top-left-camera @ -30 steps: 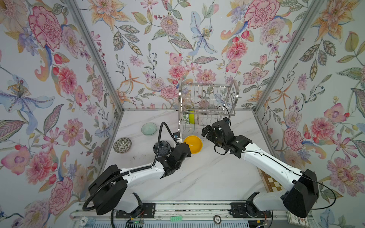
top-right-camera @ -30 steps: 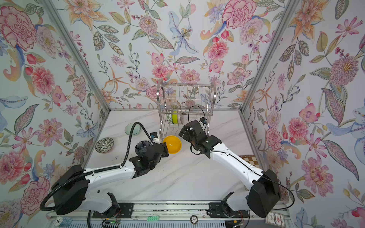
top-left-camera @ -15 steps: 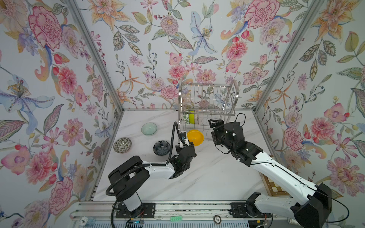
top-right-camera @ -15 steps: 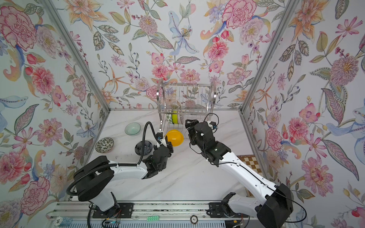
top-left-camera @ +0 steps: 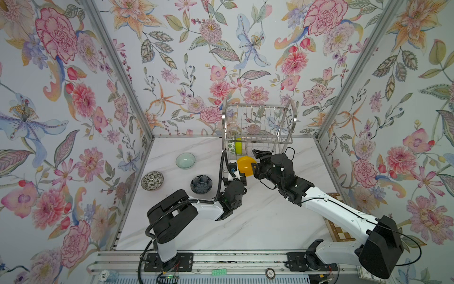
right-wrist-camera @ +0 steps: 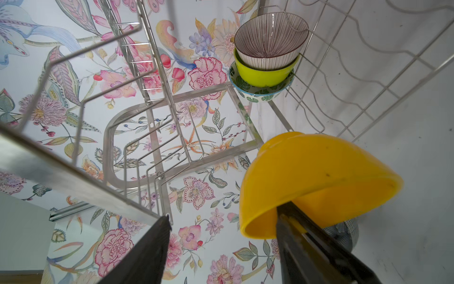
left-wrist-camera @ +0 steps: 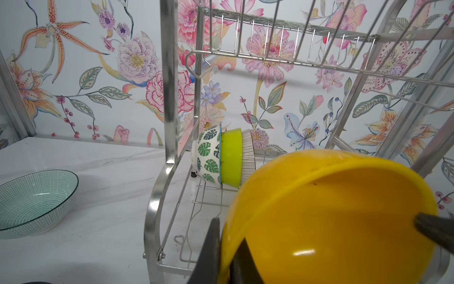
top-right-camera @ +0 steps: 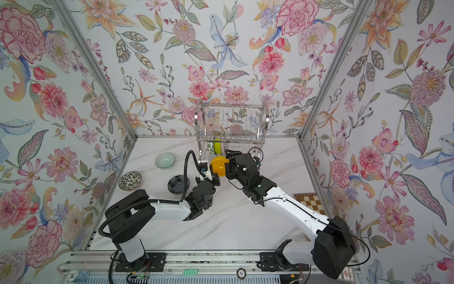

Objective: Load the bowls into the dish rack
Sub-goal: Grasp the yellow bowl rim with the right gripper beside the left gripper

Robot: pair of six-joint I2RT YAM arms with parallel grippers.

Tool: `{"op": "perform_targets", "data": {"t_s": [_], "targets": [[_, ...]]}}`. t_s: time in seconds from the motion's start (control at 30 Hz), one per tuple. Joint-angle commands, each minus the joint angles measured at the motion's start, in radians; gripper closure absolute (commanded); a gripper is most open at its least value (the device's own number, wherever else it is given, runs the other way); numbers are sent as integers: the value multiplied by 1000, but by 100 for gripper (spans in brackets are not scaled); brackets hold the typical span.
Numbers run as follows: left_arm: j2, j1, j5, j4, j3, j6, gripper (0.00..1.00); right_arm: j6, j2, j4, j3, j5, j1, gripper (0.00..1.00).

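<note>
Orange-yellow bowl (top-left-camera: 244, 166), tilted on edge just before the lower tier of the dish rack (top-left-camera: 292, 118), is pinched at its rim by the left gripper (left-wrist-camera: 226, 248). The right gripper (right-wrist-camera: 223, 216) stands wide, with one finger against the bowl's rim and the other well apart.

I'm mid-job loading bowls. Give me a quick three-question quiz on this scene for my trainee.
1. True or false: the left claw is shut on the rim of the glossy orange-yellow round bowl.
2. How many bowls already lie in the two-tier silver wire dish rack?
3. The racked bowls are: A nested on their sides on the lower tier; B stacked upright on the upper tier; C spread apart across both tiers.
Key: 1 true; 2 three; 3 A.
</note>
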Motion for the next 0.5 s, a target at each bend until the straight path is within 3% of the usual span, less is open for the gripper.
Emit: {"op": "perform_targets", "data": {"t_s": [0.0,0.47], "targets": [[11,-7,-19,76,35,26,100,39,22,76,-12,-8,-4,36],[29,-13,-43,145,26,53,100,102,122,182,25,0,-20,62]]}}
